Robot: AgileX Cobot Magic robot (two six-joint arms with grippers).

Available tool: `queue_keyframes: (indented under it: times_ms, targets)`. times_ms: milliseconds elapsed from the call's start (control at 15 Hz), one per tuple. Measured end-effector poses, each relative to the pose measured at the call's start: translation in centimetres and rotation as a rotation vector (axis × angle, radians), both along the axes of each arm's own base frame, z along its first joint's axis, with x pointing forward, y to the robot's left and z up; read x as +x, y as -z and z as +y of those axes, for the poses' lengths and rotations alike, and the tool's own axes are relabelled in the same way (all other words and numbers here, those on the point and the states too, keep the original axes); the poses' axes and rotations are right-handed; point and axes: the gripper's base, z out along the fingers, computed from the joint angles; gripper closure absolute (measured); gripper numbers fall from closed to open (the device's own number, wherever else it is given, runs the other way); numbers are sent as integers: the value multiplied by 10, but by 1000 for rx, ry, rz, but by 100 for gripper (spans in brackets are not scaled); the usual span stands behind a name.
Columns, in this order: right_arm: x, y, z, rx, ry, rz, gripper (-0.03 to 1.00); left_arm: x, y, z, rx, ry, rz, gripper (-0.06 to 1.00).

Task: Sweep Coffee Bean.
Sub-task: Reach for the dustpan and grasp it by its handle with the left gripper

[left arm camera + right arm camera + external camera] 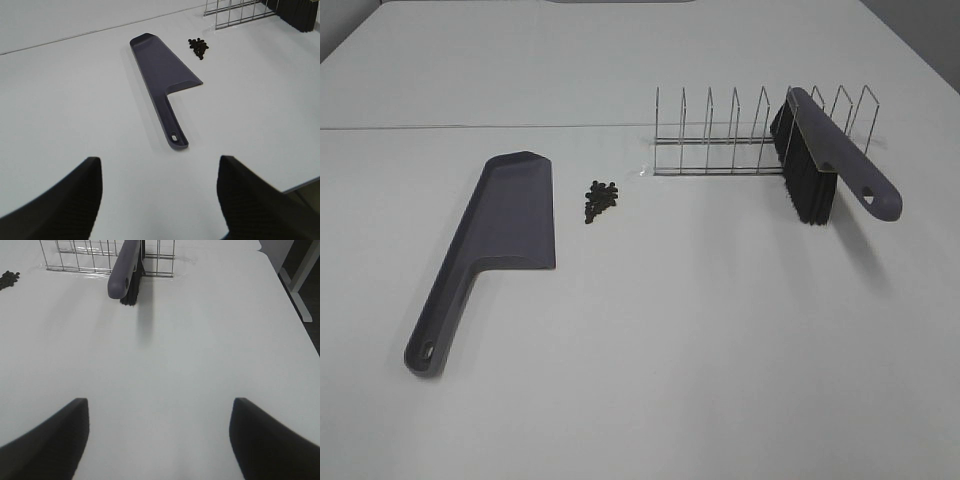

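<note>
Between the dustpan (495, 240) and the wire rack (720, 140), the coffee beans (601, 199) are lying in a small heap. The left gripper (159, 165) and right gripper (160, 407) are both gaping empty. The dustpan's handle is pointing back at the left one, and the handle of the brush (840, 150) at the right one.

Broad white table (720, 350) above a dark floor (315, 333).

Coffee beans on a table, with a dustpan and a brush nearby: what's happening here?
A two-armed robot is set to sweep up the coffee beans, but nothing is being handled yet. The left end effector and right end effector both hang open and empty over the table. The beans sit in a small pile beside the grey dustpan, which lies flat. The brush is propped in a wire rack off to the right.
</note>
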Motion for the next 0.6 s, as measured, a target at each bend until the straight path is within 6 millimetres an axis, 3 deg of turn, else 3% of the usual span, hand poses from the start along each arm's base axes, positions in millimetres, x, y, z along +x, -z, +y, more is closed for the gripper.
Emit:
queue_keyframes:
  times_ms: [600]
  targets:
    - [0, 0, 0, 0, 0, 0, 23, 0, 0, 0, 0, 0, 0, 31]
